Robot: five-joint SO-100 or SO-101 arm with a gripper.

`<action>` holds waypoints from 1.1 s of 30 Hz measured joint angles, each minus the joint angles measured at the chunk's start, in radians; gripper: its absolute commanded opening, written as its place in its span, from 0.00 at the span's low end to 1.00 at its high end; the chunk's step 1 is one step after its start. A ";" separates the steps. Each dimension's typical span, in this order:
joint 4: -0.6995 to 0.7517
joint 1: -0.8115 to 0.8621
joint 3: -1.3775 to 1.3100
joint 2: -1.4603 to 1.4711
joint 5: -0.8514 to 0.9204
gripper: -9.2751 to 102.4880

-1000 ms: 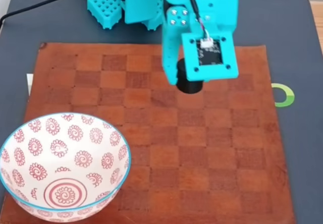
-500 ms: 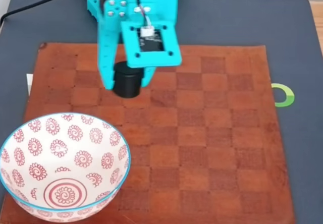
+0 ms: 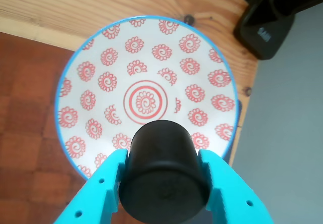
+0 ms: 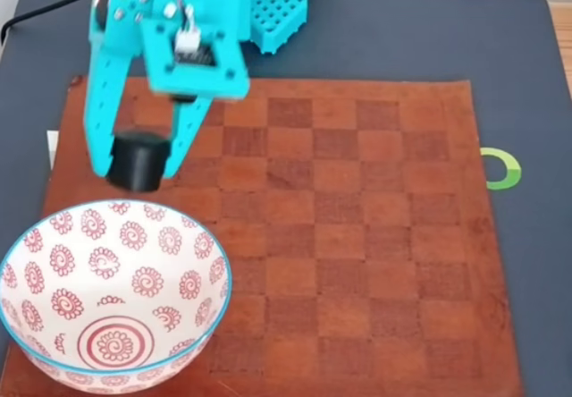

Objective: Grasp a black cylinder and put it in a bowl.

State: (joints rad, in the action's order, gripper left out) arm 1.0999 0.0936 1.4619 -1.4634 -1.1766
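Observation:
The black cylinder point(image 4: 139, 162) hangs in the air above the board, clamped between the turquoise fingers of my gripper point(image 4: 136, 166). In the wrist view the black cylinder point(image 3: 162, 176) fills the lower middle, with my gripper point(image 3: 162, 176) shut on both its sides. The white bowl point(image 4: 112, 296) with red spiral flowers and a light blue rim stands at the lower left of the fixed view, just below and left of the cylinder. From the wrist the bowl point(image 3: 108, 57) lies directly beneath, its red centre rings just beyond the cylinder.
A brown leather chessboard point(image 4: 357, 263) covers a dark mat point(image 4: 518, 75). The arm's turquoise base point(image 4: 277, 8) stands at the back edge. A green ring mark point(image 4: 502, 168) sits at the right. In the wrist view a black clamp point(image 3: 270, 17) and the wooden tabletop point(image 3: 75, 7) show.
The arm has swung left across the board carrying the black cylinder, from the board's upper middle to just above the bowl's far rim.

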 measured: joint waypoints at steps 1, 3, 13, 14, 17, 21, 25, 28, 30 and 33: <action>-0.002 0.000 -0.015 0.028 0.000 0.18; -0.002 0.000 -0.049 0.077 0.000 0.18; 0.000 0.000 -0.235 0.270 0.000 0.18; 0.000 0.000 -0.244 0.279 0.000 0.19; 0.000 0.000 -0.250 0.288 -0.002 0.25; 0.015 0.000 -0.252 0.299 -0.005 0.30; 0.071 0.000 -0.252 0.301 -0.008 0.25; 0.104 0.000 -0.256 0.301 -0.008 0.18; 0.124 0.000 -0.256 0.298 -0.026 0.14; 0.169 0.000 -0.256 0.276 -0.054 0.10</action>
State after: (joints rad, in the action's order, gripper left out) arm 1.2686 0.0936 1.2057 -1.1873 -1.2303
